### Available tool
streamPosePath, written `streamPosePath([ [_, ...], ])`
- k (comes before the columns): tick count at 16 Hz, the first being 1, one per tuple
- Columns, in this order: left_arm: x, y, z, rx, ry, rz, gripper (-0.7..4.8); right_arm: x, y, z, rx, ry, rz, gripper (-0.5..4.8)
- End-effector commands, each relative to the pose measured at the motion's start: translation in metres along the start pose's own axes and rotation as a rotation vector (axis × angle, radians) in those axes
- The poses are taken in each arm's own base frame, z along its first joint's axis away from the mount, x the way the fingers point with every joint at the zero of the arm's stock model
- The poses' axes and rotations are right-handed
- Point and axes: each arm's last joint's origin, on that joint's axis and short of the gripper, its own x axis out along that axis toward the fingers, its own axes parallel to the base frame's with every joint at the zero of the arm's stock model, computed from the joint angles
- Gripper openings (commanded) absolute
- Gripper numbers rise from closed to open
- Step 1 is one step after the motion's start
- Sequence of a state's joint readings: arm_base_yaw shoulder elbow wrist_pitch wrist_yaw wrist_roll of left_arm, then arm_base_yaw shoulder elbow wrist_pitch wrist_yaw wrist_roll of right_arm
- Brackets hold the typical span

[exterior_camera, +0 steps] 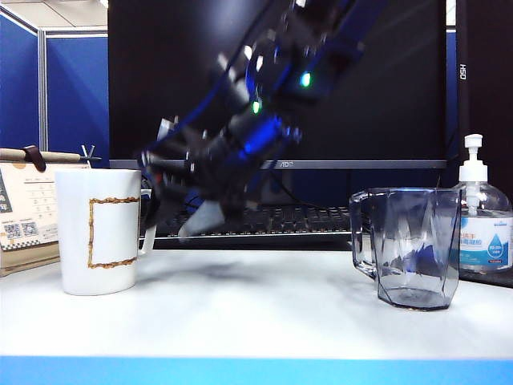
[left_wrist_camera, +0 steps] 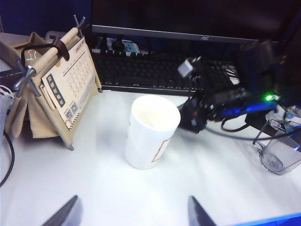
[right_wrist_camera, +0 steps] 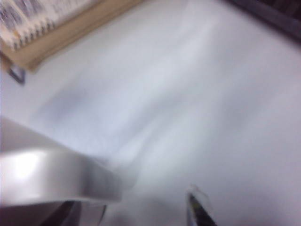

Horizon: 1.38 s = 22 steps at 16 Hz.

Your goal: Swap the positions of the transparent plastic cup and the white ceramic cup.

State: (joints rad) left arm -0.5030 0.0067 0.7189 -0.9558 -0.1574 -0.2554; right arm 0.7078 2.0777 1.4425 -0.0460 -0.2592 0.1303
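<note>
The white tabletop (exterior_camera: 256, 313) carries both task objects near its front edge. The tall white cylindrical ceramic cup with a golden-brown printed frame (exterior_camera: 98, 231) stands upright at the left of the exterior view; the clear grey-tinted faceted plastic cup with an angular handle (exterior_camera: 409, 245) stands upright at the right, well apart from it. The left gripper (left_wrist_camera: 131, 214) hangs above and in front of the ceramic cup, fingers spread wide, holding nothing. The right gripper (exterior_camera: 172, 204) has reached across to the left side and sits just beside the ceramic cup's handle side, low over the table; its fingers are parted and nothing sits between them, though motion blur hides whether a pad brushes the cup. In the right wrist view the cup's rim fills the near corner. Judgement: the ceramic cup is set down and the release step is in hand. To do it well, the right gripper should back off straight and rise clear before swinging, keeping the spread fingers off handle and rim. Further back: a tan desk calendar (exterior_camera: 24, 204), a black keyboard (exterior_camera: 304, 218), a clear pump-top sanitizer bottle (exterior_camera: 481, 220), and a dark monitor (exterior_camera: 385, 72).
</note>
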Motion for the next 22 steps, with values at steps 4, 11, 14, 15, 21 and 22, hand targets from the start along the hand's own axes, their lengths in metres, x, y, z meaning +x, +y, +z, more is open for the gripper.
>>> streamPosePath([
  [4,-0.001,-0.001,0.001,0.010,-0.011,-0.019,2.95,-0.053,0.013,0.026,-0.063,-0.017,-0.174,2.85],
  [11,-0.002,-0.005,0.010,0.125,-0.093,-0.115,0.03,-0.164,0.047,0.054,-0.200,-0.069,-0.190,-0.05],
  [14,-0.006,-0.010,0.024,0.173,-0.238,-0.194,-0.06,-0.232,0.067,0.065,-0.229,-0.221,-0.184,-0.05],
  [15,-0.009,-0.011,0.029,0.199,-0.286,-0.199,-0.06,-0.264,0.076,0.066,-0.262,-0.289,-0.179,-0.05],
  [21,-0.043,-0.009,0.047,0.333,-0.390,-0.129,-0.06,-0.388,0.105,0.019,-0.379,-0.551,-0.190,-0.05],
  [22,-0.050,-0.008,0.049,0.336,-0.393,-0.122,-0.06,-0.398,0.105,0.002,-0.374,-0.571,-0.198,-0.05],
])
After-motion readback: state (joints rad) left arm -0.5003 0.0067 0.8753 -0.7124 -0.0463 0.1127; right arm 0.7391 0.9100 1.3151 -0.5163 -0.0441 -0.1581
